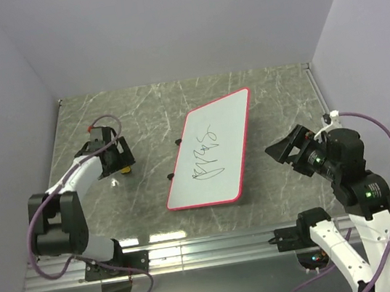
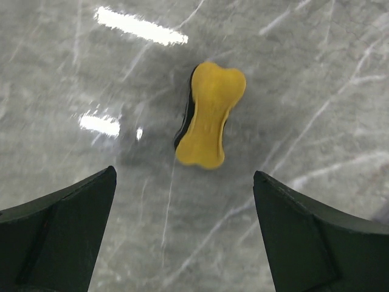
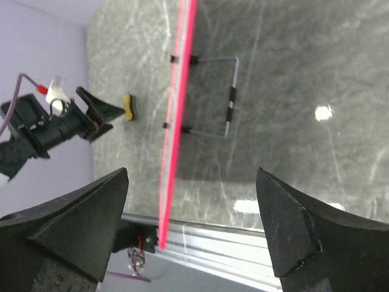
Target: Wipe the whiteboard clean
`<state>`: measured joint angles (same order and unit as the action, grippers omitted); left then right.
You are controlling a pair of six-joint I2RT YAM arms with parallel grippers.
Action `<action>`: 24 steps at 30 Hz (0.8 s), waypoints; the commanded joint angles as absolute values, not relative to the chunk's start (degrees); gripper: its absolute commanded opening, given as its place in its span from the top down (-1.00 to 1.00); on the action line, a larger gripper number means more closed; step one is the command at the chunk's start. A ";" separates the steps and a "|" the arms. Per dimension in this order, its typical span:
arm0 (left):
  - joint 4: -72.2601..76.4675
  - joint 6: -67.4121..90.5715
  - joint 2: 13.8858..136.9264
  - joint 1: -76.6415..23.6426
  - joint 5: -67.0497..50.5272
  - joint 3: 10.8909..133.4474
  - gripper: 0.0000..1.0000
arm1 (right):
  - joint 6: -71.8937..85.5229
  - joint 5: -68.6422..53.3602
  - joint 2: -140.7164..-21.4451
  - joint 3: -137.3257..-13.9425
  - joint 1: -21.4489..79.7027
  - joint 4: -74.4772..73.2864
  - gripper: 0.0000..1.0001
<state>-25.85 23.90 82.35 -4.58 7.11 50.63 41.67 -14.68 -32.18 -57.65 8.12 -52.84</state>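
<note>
The whiteboard [image 1: 214, 154] lies mid-table, white with a red rim, and bears black marker scribbles [image 1: 205, 153]. In the right wrist view it shows edge-on as a red line [image 3: 177, 115], propped on a wire stand [image 3: 230, 97]. A small yellow bone-shaped eraser [image 2: 210, 115] with a dark underside lies on the table left of the board. My left gripper [image 2: 184, 175] is open and empty, hovering just short of the eraser; it also shows in the top view [image 1: 120, 159]. My right gripper [image 1: 283, 149] is open and empty, right of the board, pointing at it.
The table is grey marble with an aluminium rail [image 1: 210, 246] along its near edge. Lilac walls close in the left, right and back. The eraser [image 3: 129, 106] and the left gripper [image 3: 91, 109] show beyond the board in the right wrist view.
</note>
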 commanded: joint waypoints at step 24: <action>-16.95 22.06 99.40 -4.39 4.75 57.65 0.98 | 38.94 -24.05 -34.44 -57.74 8.35 -45.36 -0.82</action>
